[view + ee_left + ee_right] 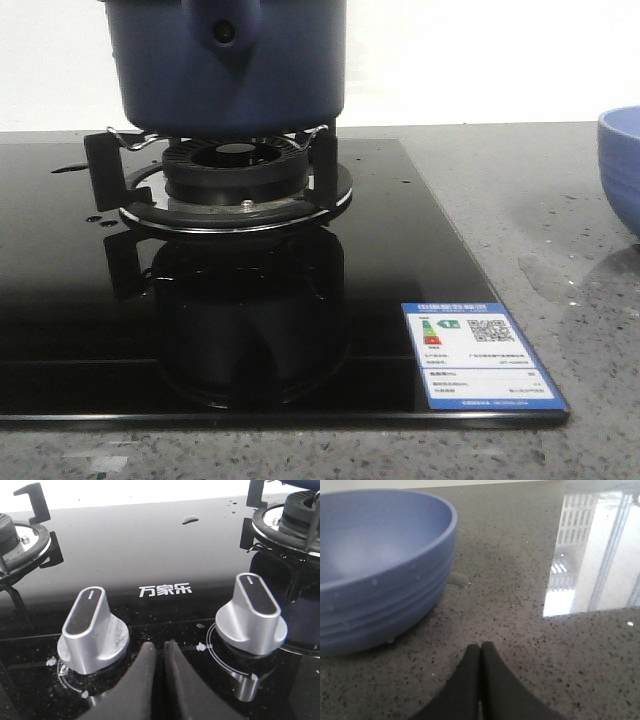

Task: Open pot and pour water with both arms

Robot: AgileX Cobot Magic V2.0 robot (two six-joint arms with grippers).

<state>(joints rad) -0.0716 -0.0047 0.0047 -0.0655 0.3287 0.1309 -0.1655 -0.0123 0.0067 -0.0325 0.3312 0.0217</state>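
The dark navy pot (pixel 232 70) stands on the burner grate (pixel 225 175) of the black glass hob; its handle stub with a small hole faces the front camera, and its top is cut off by the frame. A light blue bowl (pixel 375 565) sits on the stone counter; its edge also shows in the front view (pixel 622 165). My left gripper (pixel 159 647) is shut and empty, low over the hob between two silver knobs. My right gripper (pixel 480 647) is shut and empty over the counter beside the bowl. Neither arm shows in the front view.
Two silver knobs (pixel 92 630) (pixel 254 614) flank my left gripper. A second burner (pixel 20 540) lies to one side. Water drops (pixel 190 519) lie on the glass. An energy label (pixel 478 355) is stuck at the hob's front right corner.
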